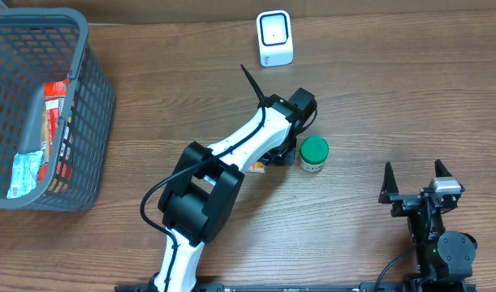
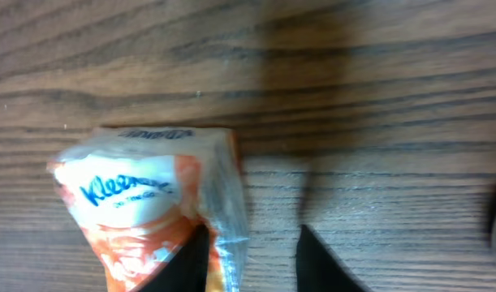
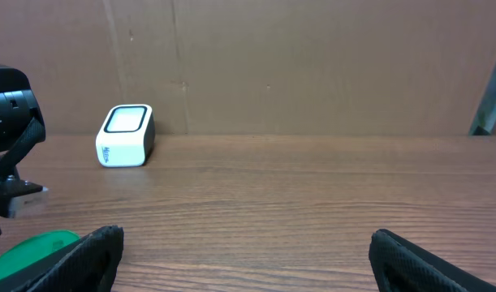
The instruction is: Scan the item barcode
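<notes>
since the left gripper stands parted over just the edge of the tissue pack, it should shift frame-left before clenching; the right gripper waits released.

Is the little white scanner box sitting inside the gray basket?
No, the scanner stands out on the wooden table, well away from the basket.
</notes>
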Motion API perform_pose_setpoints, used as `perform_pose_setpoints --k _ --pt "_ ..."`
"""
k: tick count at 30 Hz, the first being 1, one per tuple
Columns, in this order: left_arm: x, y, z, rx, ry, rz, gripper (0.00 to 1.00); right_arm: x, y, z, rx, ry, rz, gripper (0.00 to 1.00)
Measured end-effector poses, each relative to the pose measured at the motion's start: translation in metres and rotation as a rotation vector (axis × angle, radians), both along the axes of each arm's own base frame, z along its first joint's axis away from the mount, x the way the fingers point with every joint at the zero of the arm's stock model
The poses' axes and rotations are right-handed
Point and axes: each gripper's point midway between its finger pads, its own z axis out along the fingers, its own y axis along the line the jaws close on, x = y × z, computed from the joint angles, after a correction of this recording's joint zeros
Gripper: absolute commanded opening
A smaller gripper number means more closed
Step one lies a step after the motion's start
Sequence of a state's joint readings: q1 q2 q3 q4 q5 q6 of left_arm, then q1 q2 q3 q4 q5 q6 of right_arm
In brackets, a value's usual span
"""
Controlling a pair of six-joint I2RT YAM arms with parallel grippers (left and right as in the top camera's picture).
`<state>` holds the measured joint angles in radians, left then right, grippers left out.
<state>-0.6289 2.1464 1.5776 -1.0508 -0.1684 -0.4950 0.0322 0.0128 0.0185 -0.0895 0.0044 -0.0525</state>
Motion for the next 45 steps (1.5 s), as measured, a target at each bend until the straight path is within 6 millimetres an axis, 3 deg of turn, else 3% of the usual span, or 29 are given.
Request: perform_pose_setpoints --k 4,10,17,21,27,34,41,45 --pt "-0.002 0.002 0.000 0.008 0.009 0.000 0.25 0.000 0.000 0.000 0.000 0.000 0.000 1.00" --pt "-0.002 0.002 0.009 0.024 0.032 -0.002 0.27 0.000 0.000 0.000 0.000 0.000 0.000 1.00" --pt "0.013 -0.001 0.047 0.040 -0.005 -0.003 0.38 0.000 0.000 0.000 0.000 0.000 0.001 1.00" --pt "0.016 0.009 0.059 0.055 0.005 0.018 0.40 0.000 0.000 0.000 0.000 0.000 0.000 1.00" --pt "0.017 0.043 0.058 0.017 0.107 0.073 0.41 0.000 0.000 0.000 0.000 0.001 0.000 1.00" --pt "0.024 0.062 0.057 -0.159 0.205 0.079 0.41 0.000 0.000 0.000 0.000 0.000 0.000 1.00" --pt "0.023 0.054 0.057 -0.274 0.241 0.028 0.41 0.000 0.000 0.000 0.000 0.000 0.000 1.00" --pt "0.017 0.049 0.046 -0.305 0.261 0.007 0.40 0.000 0.000 0.000 0.000 0.000 0.000 1.00"
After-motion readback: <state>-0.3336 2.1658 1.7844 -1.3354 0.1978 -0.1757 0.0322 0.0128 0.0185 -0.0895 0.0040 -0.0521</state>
